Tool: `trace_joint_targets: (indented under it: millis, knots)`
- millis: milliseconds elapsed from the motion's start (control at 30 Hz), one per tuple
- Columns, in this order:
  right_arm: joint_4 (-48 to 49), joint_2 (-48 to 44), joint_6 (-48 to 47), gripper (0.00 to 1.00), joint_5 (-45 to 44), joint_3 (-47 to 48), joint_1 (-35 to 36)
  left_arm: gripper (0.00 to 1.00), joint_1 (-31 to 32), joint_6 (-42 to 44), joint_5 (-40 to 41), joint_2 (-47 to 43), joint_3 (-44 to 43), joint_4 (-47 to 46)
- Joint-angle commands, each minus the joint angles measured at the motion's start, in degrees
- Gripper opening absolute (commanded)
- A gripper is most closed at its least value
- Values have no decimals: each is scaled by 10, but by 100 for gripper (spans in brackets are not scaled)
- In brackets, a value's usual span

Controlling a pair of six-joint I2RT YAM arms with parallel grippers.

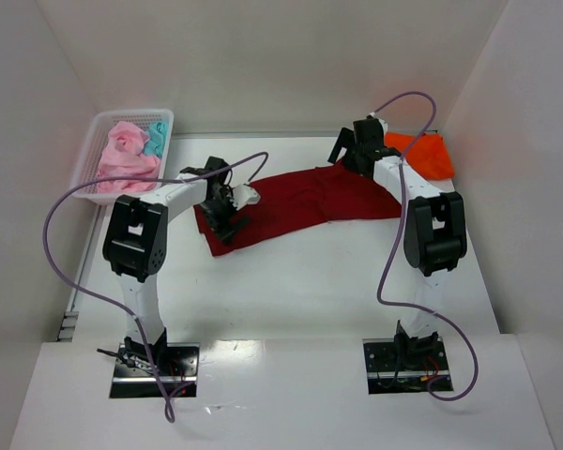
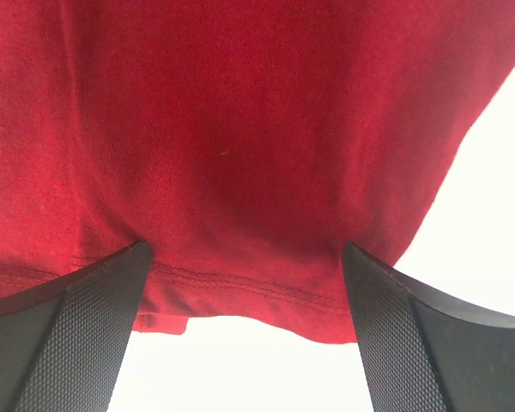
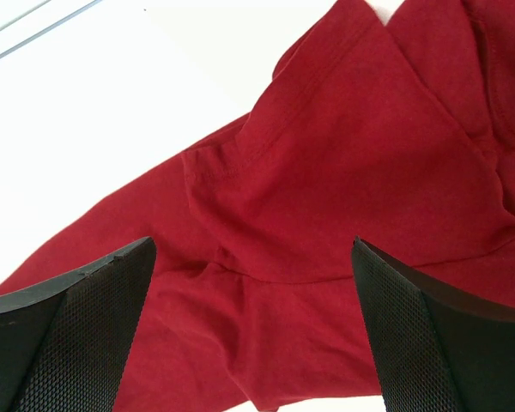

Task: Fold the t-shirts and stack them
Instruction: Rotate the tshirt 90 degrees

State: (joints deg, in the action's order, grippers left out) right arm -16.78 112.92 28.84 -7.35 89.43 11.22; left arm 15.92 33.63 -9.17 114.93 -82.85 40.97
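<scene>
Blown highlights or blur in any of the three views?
Top external: sharp, even light, no glare on the dark red t-shirt. Left wrist: table clipped to white, weave sharp, cloth shaded near the left claw. Right wrist: table nearly washed out, seams crisp.

Dark red t-shirt (image 1: 300, 202) flat, rumpled; orange t-shirt (image 1: 432, 157) near

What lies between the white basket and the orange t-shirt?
The dark red t-shirt lies spread out between the basket and the orange t-shirt. The top external view shows this.
</scene>
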Motion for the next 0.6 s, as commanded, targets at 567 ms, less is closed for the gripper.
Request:
trace_joint_targets:
  millis: [567]
  knots:
    - [14,-50,-12,100,-23,-39,-11,99,68,-165,-52,-21,96,-3]
